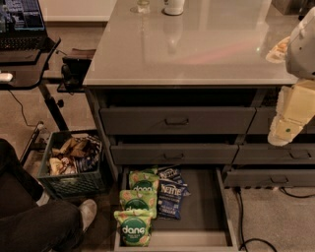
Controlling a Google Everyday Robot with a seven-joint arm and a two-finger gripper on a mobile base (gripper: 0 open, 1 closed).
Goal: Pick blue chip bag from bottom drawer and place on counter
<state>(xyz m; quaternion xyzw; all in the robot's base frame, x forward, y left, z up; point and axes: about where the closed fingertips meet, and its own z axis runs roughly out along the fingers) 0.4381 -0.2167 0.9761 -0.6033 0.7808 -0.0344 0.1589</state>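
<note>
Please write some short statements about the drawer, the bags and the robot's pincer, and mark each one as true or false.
1. The wide dark-grey bottom drawer stands open. True.
2. A white vessel stands at the far edge of the glossy pale-grey counter. True.
3. The robot's pincer hangs at the right edge of the view, higher than the counter top and apart from the dark navy-blue crinkly chip bag. True.
4. The chip bag lies on the counter. False: it lies in the bottom drawer, right of the light-green snack bags.
5. The dark-green plastic crate on the floor is empty. False: the crate holds snack packets.
</note>
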